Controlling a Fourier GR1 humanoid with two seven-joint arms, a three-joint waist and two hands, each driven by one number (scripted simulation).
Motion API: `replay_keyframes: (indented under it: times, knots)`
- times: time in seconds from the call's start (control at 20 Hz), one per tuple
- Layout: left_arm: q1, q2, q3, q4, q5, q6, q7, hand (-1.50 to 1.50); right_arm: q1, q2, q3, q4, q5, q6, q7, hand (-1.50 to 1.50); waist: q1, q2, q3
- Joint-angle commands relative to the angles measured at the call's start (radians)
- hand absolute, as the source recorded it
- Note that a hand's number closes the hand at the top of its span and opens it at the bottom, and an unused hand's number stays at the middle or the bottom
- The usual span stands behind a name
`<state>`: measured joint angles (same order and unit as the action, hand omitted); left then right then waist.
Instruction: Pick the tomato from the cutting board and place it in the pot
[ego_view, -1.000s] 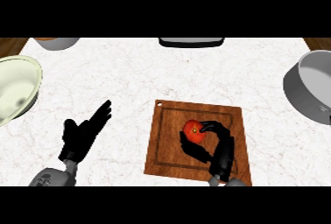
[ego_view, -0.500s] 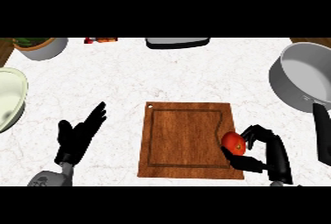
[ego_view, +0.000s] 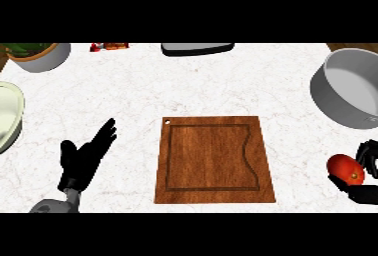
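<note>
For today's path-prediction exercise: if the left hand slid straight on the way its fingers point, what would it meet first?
The left hand points up and right over bare counter. The line looks free up to the dark tray at the far edge, though depth is unclear.

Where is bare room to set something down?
The cutting board is bare. Bare counter lies between it and the left hand, and between it and the pot. The right edge is crowded: right hand holding the tomato.
</note>
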<state>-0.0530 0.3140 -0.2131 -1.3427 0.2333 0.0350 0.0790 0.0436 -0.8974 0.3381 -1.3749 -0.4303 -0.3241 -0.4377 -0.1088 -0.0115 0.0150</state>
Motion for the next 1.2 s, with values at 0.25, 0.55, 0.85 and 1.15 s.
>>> replay_keyframes:
  times: [0.25, 0.55, 0.85, 1.15]
  knots:
    - [0.003, -0.001, -0.018, -0.032, 0.0, -0.029, -0.004, 0.0, 0.102, -0.252, -0.316, 0.384, -0.143, 0.426, -0.47, 1.5, 0.067, 0.01, -0.008]
    - [-0.028, -0.013, -0.049, -0.028, -0.041, -0.039, 0.024, 0.0, 0.008, -0.337, -0.354, 0.722, -0.036, 0.618, -0.623, 1.5, 0.124, 0.017, -0.011]
    - [-0.084, -0.026, -0.028, -0.031, -0.041, -0.048, 0.088, 0.0, -0.182, -0.371, -0.294, 0.622, 0.072, 0.579, -0.425, 1.5, 0.128, 0.014, -0.015]
    - [-0.101, -0.07, -0.019, 0.022, -0.079, -0.038, 0.047, 0.0, -0.293, -0.345, -0.243, 0.594, 0.221, 0.532, -0.317, 1.5, 0.119, 0.014, -0.015]
